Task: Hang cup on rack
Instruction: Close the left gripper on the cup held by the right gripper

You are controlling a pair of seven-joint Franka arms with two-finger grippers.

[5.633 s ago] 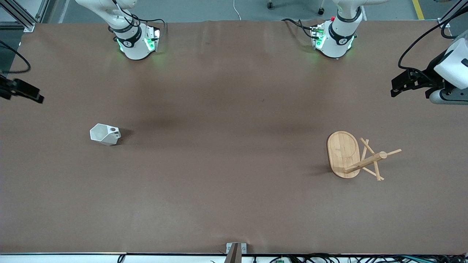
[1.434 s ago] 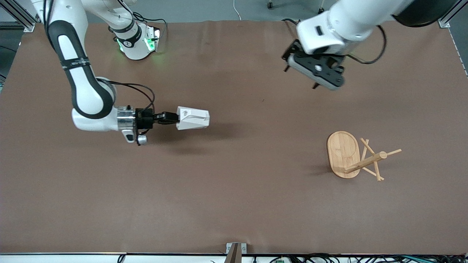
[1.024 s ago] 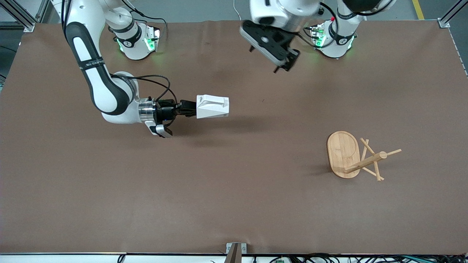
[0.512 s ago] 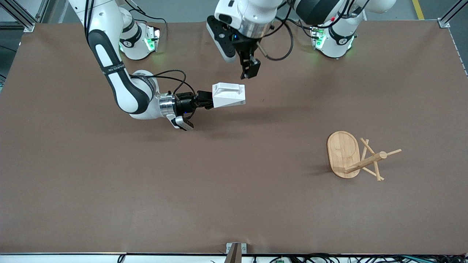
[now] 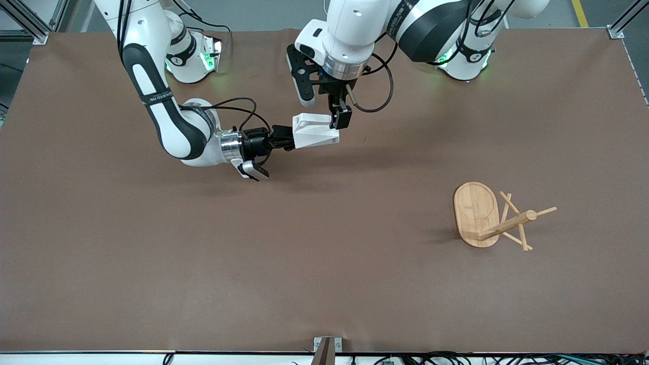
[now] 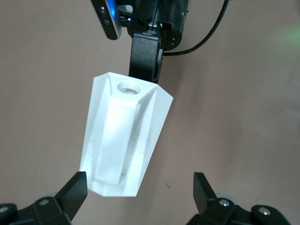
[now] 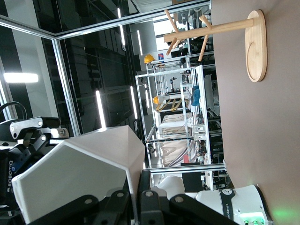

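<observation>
My right gripper is shut on the wall of the white faceted cup and holds it on its side above the middle of the table. In the right wrist view the cup's wall sits between the fingers of the right gripper. My left gripper reaches across and hangs over the cup's free end. In the left wrist view the left gripper is open, and the cup lies close to one fingertip. The bamboo rack stands upright toward the left arm's end and also shows in the right wrist view.
The brown table cover is bare round the rack. A metal bracket sits at the table edge nearest the front camera. The right arm's wrist is well above the table beside the cup.
My right gripper has carried the cup toward the table's middle and stopped. My left arm has swung across from its own end and come down over the cup's free end.
</observation>
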